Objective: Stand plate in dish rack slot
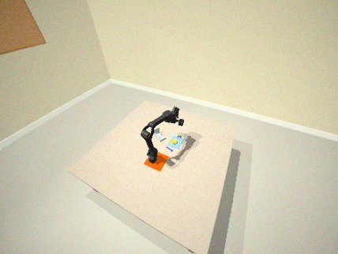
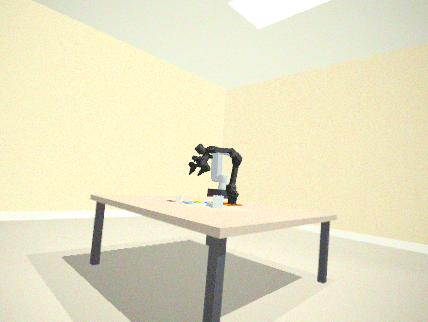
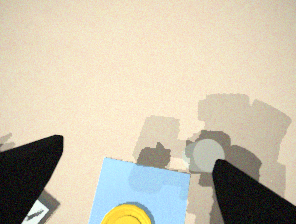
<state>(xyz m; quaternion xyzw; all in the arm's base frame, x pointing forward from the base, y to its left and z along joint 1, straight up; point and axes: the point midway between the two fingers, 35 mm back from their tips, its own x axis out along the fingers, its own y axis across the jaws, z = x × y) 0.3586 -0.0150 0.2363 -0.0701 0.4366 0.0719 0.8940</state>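
Tbl [image 1: 118, 158] [image 2: 200, 216] below; blk arm [image 1: 148, 136] [image 2: 234, 170] arched, claw [image 1: 181, 122] [image 2: 196, 171] [image 3: 140, 155] open, tipped down.

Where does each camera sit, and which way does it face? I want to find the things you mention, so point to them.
Top: high above the table [image 1: 189, 197] [image 2: 165, 210], looking down at a slant; the black arm [image 1: 147, 136] [image 2: 234, 170] shows from base to gripper [image 1: 178, 121] [image 2: 196, 171] [image 3: 138, 149].
Exterior: low beyond a table corner, looking across; the arm shows in side profile.
Wrist: on the arm near the gripper, facing past both fingers down to the tabletop.
Top and wrist share the yellow disc [image 1: 174, 142] [image 3: 127, 216] on the blue square [image 1: 176, 147] [image 3: 145, 192].
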